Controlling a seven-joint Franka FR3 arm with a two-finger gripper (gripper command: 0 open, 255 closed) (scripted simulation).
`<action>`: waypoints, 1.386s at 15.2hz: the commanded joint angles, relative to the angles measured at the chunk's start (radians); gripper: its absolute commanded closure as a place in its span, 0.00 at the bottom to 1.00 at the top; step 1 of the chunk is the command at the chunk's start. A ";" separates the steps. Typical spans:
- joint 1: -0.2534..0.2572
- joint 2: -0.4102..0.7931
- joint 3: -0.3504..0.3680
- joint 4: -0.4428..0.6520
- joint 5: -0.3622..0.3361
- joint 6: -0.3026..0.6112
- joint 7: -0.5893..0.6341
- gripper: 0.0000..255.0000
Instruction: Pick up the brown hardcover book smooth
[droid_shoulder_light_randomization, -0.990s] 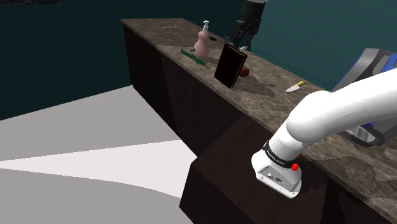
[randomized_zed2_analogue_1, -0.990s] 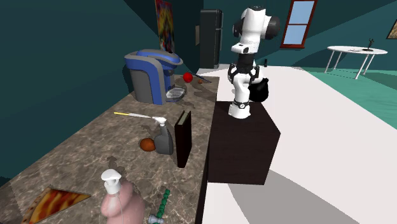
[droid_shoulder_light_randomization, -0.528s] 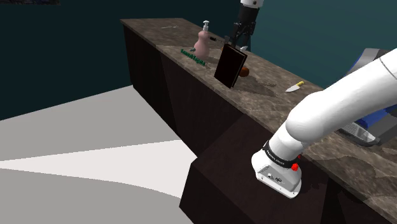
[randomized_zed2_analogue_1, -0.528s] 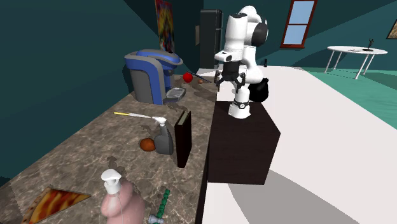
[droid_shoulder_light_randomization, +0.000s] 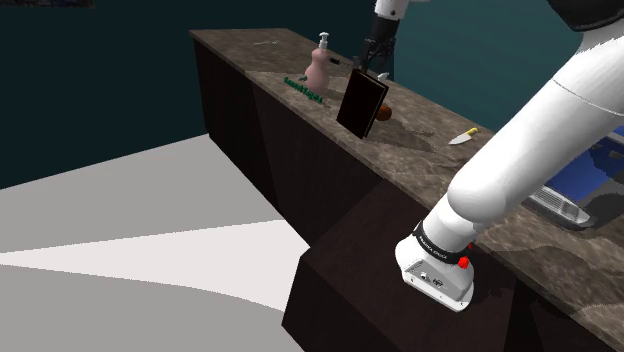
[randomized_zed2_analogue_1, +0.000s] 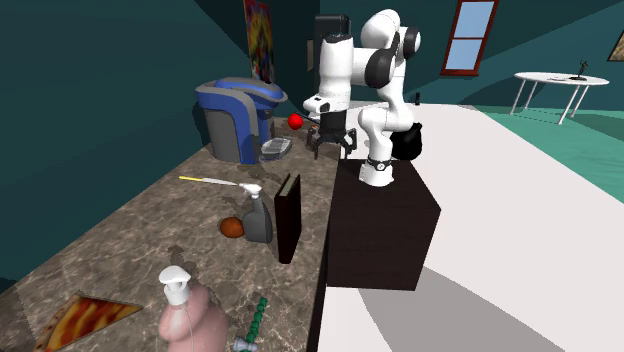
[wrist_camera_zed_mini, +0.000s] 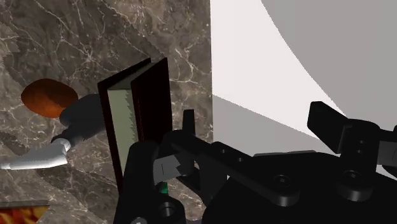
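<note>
The dark marble counter (randomized_zed2_analogue_1: 120, 240) runs long down the second exterior view's left, and the dark box stand (randomized_zed2_analogue_1: 385, 230) sits tight against its right edge. The white arm (randomized_zed2_analogue_1: 385, 60) rises from that stand and bends over the counter. At the far end stands a blue coffee machine (randomized_zed2_analogue_1: 235, 120) with a small red ball (randomized_zed2_analogue_1: 295, 121) to its right. And here's the one that matters: the brown hardcover book (randomized_zed2_analogue_1: 288, 215) stands upright on its edge at the counter's right rim, pale page block showing in the wrist view, cover dark brown. The black gripper (randomized_zed2_analogue_1: 333, 148) hangs above the counter on the far side of the book, between it and the coffee machine, fingers spread apart with nothing between them and clear of the book. Just left of the book, a grey spray bottle (randomized_zed2_analogue_1: 258, 222) stands close beside it, and a small brown round thing (randomized_zed2_analogue_1: 232, 227) lies left of the bottle. Nearest the camera stands a pink soap dispenser (randomized_zed2_analogue_1: 190, 315). Farther along lies a slim knife (randomized_zed2_analogue_1: 210, 181).
</note>
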 joint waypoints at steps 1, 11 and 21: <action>-0.013 0.078 -0.022 0.060 0.032 0.014 -0.044 0.00; -0.149 0.491 -0.059 0.477 0.226 -0.032 -0.235 0.00; -0.163 0.543 -0.049 0.443 0.249 0.050 -0.252 0.00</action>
